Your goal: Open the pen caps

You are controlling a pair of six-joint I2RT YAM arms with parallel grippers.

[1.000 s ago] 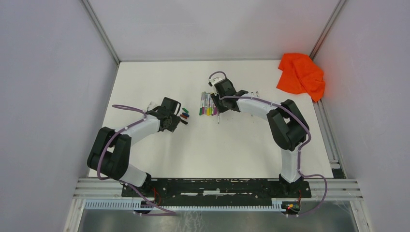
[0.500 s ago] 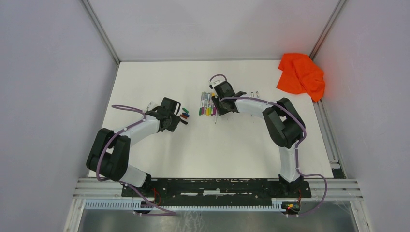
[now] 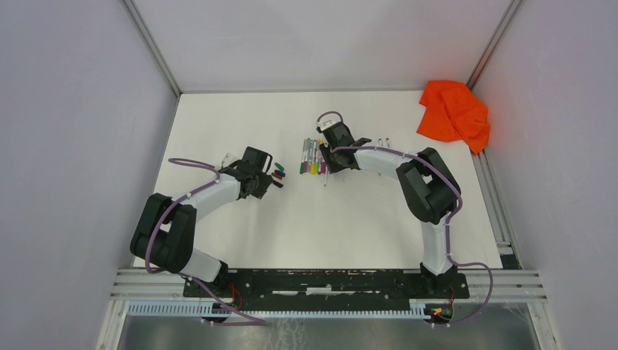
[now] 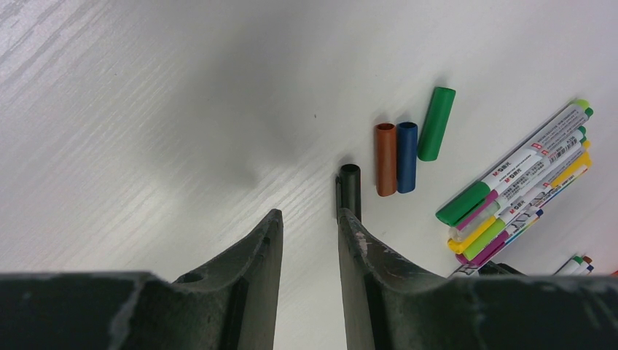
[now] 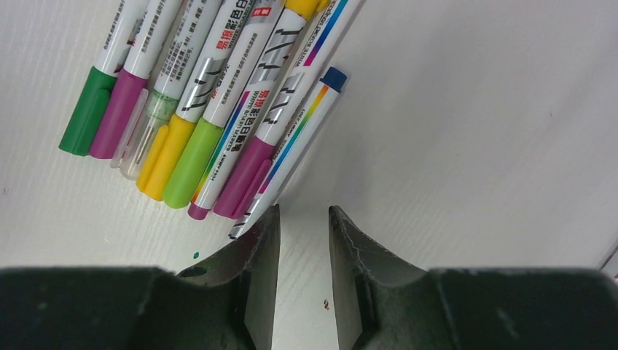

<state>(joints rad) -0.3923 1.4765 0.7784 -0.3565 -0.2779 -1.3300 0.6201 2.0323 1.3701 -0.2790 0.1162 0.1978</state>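
Pen caps [image 4: 397, 157] of stubby plastic, green, blue, brown-orange and black, lie loose on the white bench [image 4: 146, 109] just ahead of the left tool [image 4: 309, 216], whose jaws stand apart and empty. Its arm is bent at the elbow, wrist low. The right tool [image 5: 303, 210], likewise parted and empty, hangs beside the clustered grey-white marker pens [image 5: 218, 95], its forearm stretched leftward.

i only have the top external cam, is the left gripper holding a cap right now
Observer: No. The left wrist view shows the left gripper open, nothing between its jaws.
Operator: how many loose caps near it
Observer: Four lie on the table: black cap nearest one fingertip, then orange-brown cap, blue cap, green cap.
Operator: and the right gripper
Observer: The right gripper is open and empty too, beside the pen pile; a blue-tipped pen runs up to one finger.
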